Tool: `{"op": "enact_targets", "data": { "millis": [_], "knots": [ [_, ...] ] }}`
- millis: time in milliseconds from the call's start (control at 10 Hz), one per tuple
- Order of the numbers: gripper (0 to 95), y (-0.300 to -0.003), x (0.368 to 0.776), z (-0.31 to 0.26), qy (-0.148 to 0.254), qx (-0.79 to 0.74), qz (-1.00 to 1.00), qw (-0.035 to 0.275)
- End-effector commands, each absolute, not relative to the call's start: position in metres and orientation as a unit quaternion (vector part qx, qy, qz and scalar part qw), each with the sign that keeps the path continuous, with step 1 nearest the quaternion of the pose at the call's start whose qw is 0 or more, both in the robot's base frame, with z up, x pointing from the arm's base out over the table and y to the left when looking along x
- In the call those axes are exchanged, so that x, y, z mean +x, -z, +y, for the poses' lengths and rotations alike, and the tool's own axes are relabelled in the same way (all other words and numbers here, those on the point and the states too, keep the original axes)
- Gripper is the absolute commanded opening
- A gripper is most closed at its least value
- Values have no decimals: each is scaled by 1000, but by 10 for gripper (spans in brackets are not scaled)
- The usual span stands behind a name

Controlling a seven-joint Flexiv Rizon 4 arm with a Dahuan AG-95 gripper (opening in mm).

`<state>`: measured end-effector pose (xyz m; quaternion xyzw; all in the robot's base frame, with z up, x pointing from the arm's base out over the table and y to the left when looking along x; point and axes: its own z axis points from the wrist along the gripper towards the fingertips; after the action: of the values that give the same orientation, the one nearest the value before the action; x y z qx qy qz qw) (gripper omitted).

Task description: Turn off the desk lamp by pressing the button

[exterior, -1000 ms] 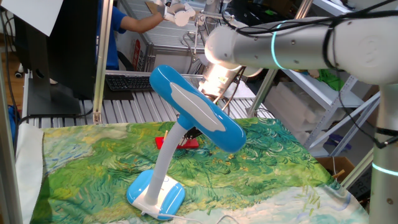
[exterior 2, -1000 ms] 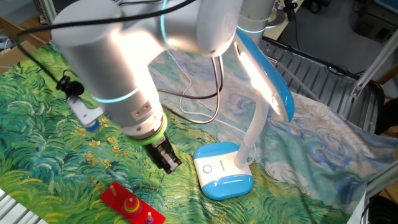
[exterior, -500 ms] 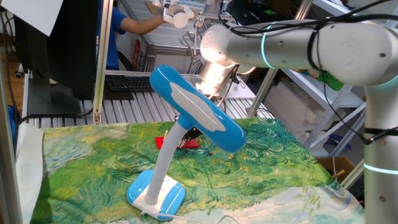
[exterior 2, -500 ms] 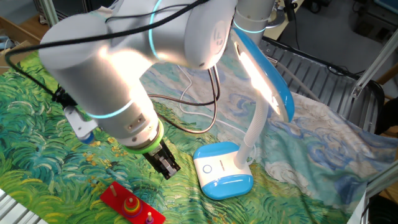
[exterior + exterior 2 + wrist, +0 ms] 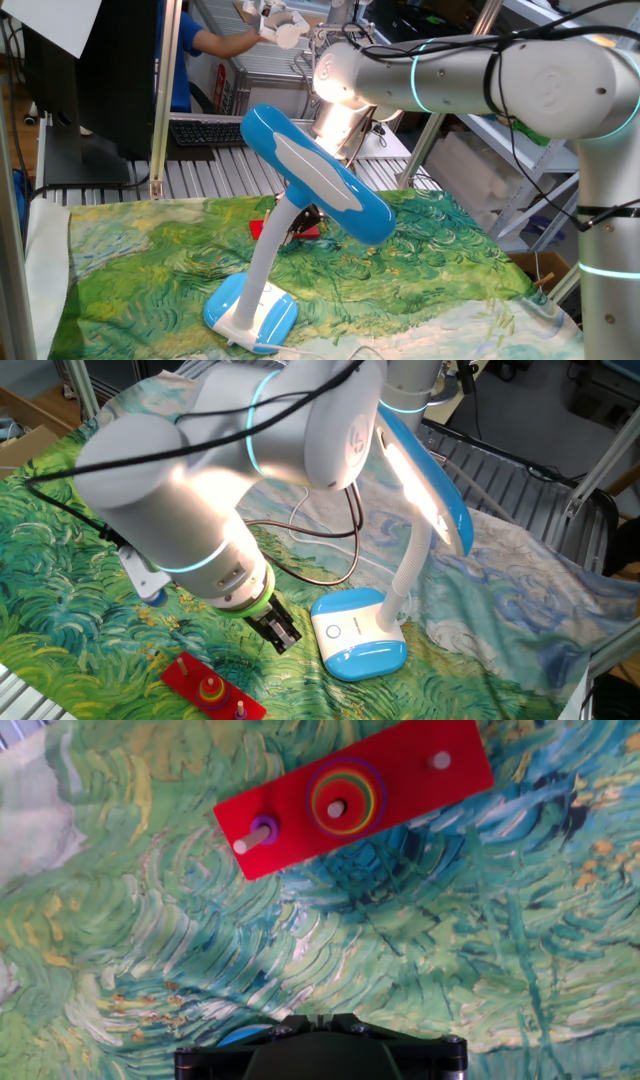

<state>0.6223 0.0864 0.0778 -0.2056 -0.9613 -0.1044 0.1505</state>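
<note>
The hand (image 5: 282,635), fingers closed on nothing so the tip can poke, hangs just beside the lit lamp's (image 5: 420,490) base (image 5: 358,632) on the worktop, near its button (image 5: 333,630).

Table covered with a green-blue painted-swirl cloth (image 5: 150,260), slatted metal surface (image 5: 200,175) behind it with a black keyboard (image 5: 205,130). Metal shelving (image 5: 520,140) to one side, cardboard box (image 5: 30,435) at the cloth's far corner.
</note>
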Motion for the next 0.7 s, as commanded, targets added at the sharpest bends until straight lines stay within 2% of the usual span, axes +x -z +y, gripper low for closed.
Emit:
{"op": "enact_targets", "data": {
  "millis": [100, 700],
  "knots": [
    [0, -80, 619, 85, 104, -207, -961, 154],
    [0, -81, 617, 84, 97, -224, -953, 181]
  ]
}}
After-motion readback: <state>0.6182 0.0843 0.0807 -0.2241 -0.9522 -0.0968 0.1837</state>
